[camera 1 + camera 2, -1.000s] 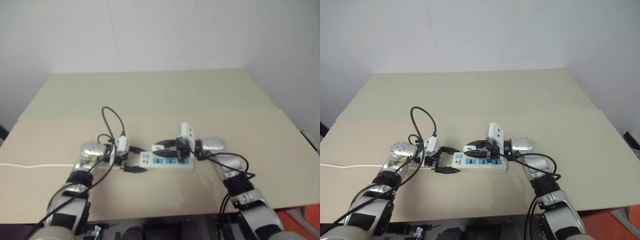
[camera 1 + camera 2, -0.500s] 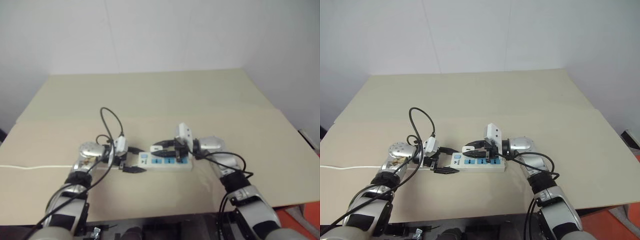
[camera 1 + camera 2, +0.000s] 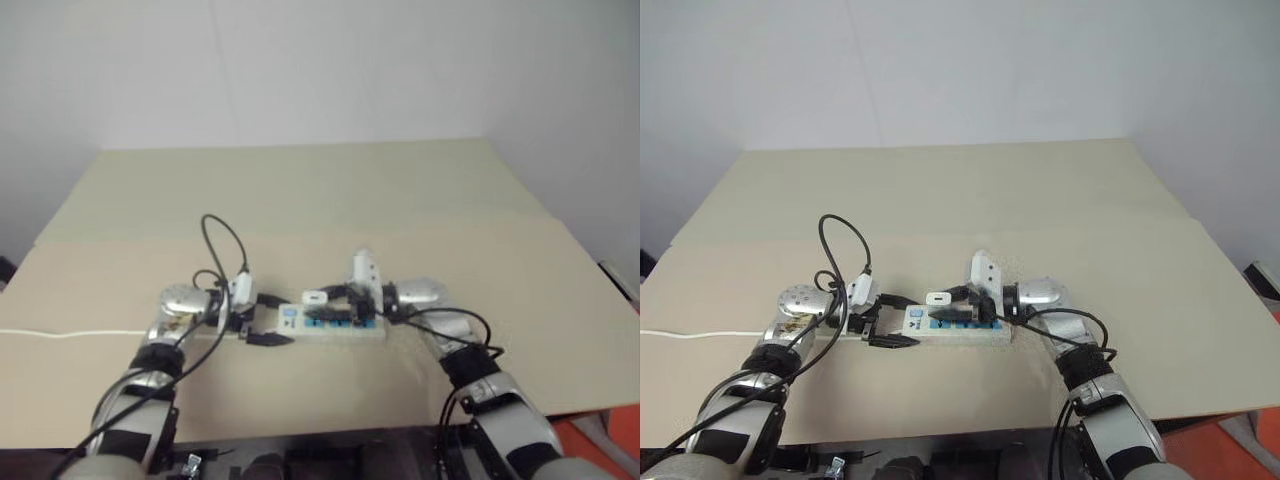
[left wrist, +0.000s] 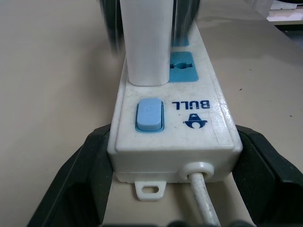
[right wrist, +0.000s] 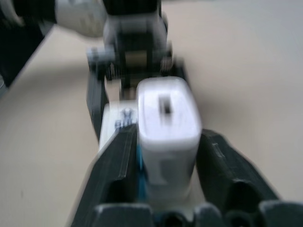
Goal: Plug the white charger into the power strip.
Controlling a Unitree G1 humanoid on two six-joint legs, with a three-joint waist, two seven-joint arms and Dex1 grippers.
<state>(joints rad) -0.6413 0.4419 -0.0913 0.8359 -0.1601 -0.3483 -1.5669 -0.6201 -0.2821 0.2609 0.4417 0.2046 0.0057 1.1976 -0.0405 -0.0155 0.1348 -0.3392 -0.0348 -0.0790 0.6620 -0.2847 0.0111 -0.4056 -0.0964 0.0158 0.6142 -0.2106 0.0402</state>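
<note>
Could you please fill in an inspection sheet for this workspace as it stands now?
Surface: beige table, bare apart from the job's things.
Job's things: power strip lies flat; white charger stands upright on the socket next to the blue switch, prongs hidden.
Clutter: nothing seen.
Grippers: left hand clamps the strip's cord end; right hand is at the charger, grip unclear.
Cables: strip's white cord runs off the table's left edge; black arm cables loop above the left wrist.
Surroundings: plain white wall.
</note>
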